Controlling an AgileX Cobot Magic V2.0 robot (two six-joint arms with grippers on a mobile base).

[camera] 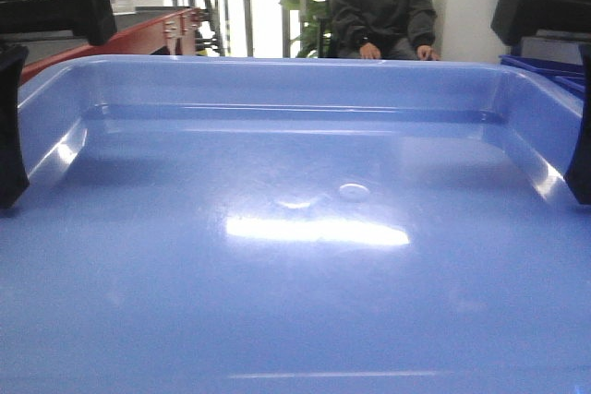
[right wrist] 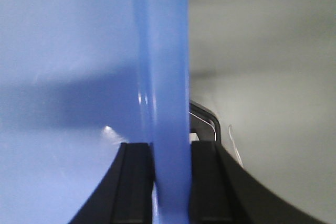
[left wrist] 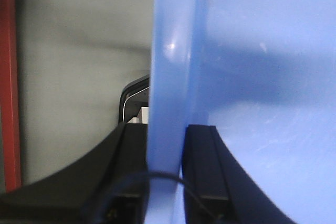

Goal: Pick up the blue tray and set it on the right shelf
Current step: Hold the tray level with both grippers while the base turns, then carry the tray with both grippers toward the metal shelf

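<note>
Just beyond the glossy blue tray (camera: 295,76) sits a person (camera: 383,2).

Seen edge-on through the centre of the frame, top to bottom: the rim of the blue tray (right wrist: 163,77). Left of it, filling that half, the tray's pale glossy wall, crossed at mid-height by a dark shadow band (right wrist: 68,103). At lower centre, clamped on the rim by the right gripper (right wrist: 170,150), black fingers (right wrist: 137,182) pressed against either side. On the right, only blurred grey, with a small dark object (right wrist: 205,121), bright-edged, just above the right-hand finger; too blurred to identify.
</note>
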